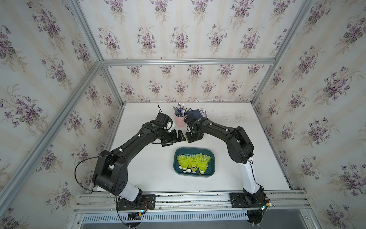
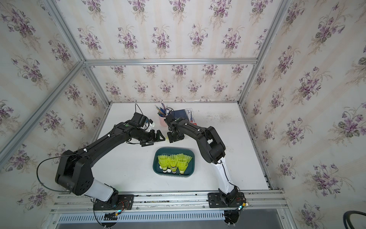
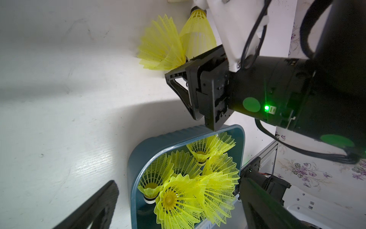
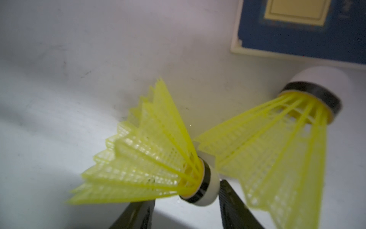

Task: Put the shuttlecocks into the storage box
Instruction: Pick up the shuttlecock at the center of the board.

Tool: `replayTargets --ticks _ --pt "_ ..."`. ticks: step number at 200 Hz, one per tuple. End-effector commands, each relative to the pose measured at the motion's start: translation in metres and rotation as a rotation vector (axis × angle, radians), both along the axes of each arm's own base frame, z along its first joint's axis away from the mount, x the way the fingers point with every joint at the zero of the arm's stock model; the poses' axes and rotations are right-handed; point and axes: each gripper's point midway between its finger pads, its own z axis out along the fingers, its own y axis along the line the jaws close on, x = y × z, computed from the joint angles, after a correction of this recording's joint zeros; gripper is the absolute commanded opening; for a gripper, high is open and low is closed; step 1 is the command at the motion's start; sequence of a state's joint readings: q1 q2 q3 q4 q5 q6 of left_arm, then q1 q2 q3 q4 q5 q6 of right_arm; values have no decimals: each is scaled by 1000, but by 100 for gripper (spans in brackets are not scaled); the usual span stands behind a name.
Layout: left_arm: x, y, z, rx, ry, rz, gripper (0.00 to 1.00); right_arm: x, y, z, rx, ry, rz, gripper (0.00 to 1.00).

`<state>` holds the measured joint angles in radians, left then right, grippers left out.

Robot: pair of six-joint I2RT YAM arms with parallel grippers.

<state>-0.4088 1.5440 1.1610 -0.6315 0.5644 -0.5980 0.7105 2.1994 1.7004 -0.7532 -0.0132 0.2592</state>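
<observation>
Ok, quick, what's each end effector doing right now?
Left end effector: open, empty.
Right end effector: open around the tip of a shuttlecock, not clamped.

Neon yellow-green shuttlecocks [image 1: 193, 161] (white-tipped, dark-banded), dark teal storage box [image 1: 194, 149], violet-flowered wallpaper [image 1: 178, 39]

My left arm [image 1: 128, 144] and right arm [image 1: 219, 128] are matte black, boxy at the joints and dotted with small white studs. Each has a smooth white lower sleeve [image 1: 129, 191] above a black perforated base plate [image 1: 138, 201]. A thin black cable [image 1: 76, 170] loops off my left shoulder. Round green stickers [image 3: 251, 104] sit beside a glowing green light [image 3: 266, 108] on my right wrist housing, and my right pincer [image 4: 186, 193] has black, finely ribbed fingers [image 4: 231, 204].
</observation>
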Motion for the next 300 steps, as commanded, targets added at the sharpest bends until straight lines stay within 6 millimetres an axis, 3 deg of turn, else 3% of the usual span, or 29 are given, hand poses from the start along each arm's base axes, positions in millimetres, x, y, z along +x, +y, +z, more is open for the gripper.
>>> replayTargets --ticks 1,46,90,136,255,300 --pt "-1 -1 4 -13 -20 -14 99 -1 3 -2 -9 -3 45 55" --pt "-3 0 3 -12 -18 -16 99 0 7 2 -45 -33 93 57" --pt "-4 0 3 -10 -18 -16 99 -7 25 9 -44 -50 147 53" --pt "-6 4 5 -2 -27 -11 99 -9 25 2 -50 -34 149 42" --pt "-15 10 7 3 -26 -3 99 7 28 -8 -96 -88 196 43" --pt "-14 10 6 4 -23 -1 99 8 30 -8 -87 -90 192 35"
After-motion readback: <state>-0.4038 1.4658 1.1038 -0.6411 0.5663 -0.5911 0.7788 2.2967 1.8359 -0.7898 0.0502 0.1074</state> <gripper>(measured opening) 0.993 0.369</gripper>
